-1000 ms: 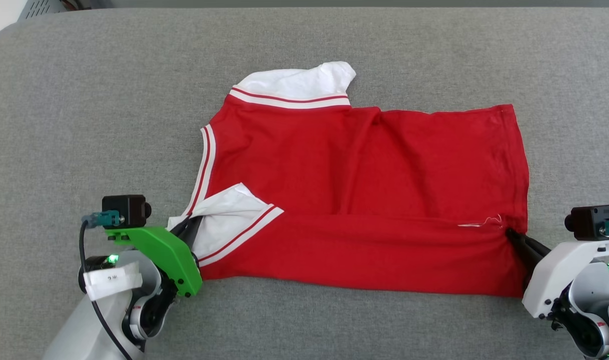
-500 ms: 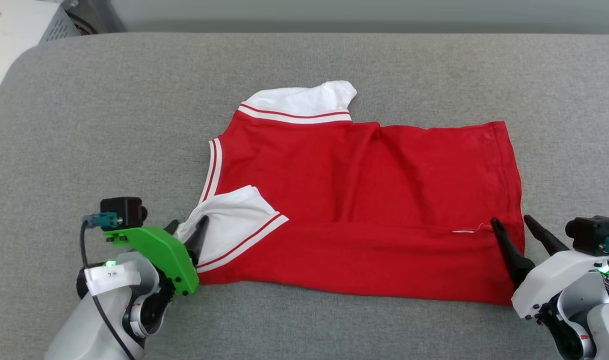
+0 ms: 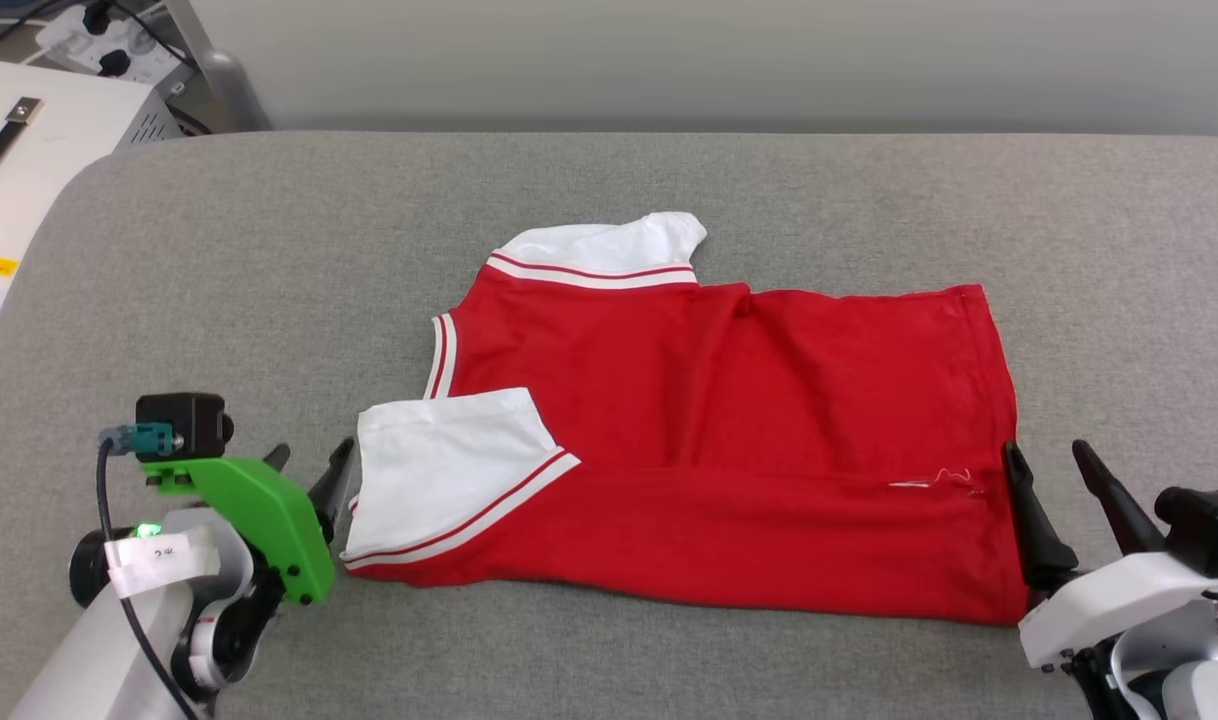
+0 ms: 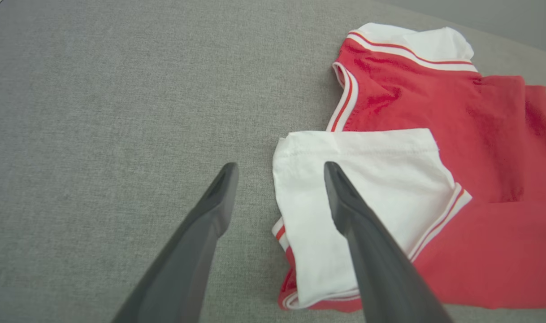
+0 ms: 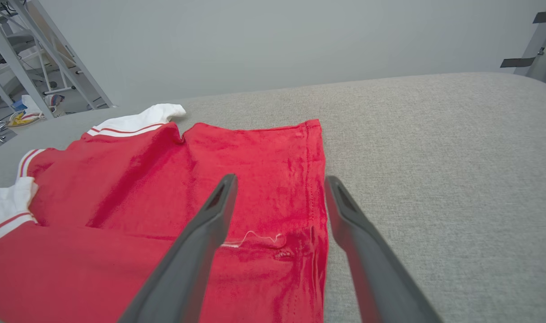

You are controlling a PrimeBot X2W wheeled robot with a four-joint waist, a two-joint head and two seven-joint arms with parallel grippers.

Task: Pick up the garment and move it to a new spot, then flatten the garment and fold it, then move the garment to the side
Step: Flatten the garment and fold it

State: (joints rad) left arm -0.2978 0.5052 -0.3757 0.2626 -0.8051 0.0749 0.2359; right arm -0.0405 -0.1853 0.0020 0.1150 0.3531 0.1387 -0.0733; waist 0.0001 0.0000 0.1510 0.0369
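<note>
Now, garment [image 3: 749,420] on grey pad [image 3: 269,250], left gripper [image 3: 311,452] splayed, right gripper [image 3: 1046,449] splayed, both empty.

The garment [image 3: 729,420] lies flat on the grey counter [image 3: 219,260], stretched sideways, neck end to the left and hem [image 3: 991,400] to the right. It's a red jersey-style shirt with white sleeves. The near long edge is folded up over the body, making a doubled red band along the near side. The near sleeve [image 3: 449,470] rests on top at the left end, spread smooth, its red-and-white striped trim running at a slant. The far sleeve [image 3: 609,242] pokes out past the far edge, slightly rumpled. A striped neckline trim [image 3: 441,355] shows at the left. A loose white thread [image 3: 934,481] curls near the hem.
</note>
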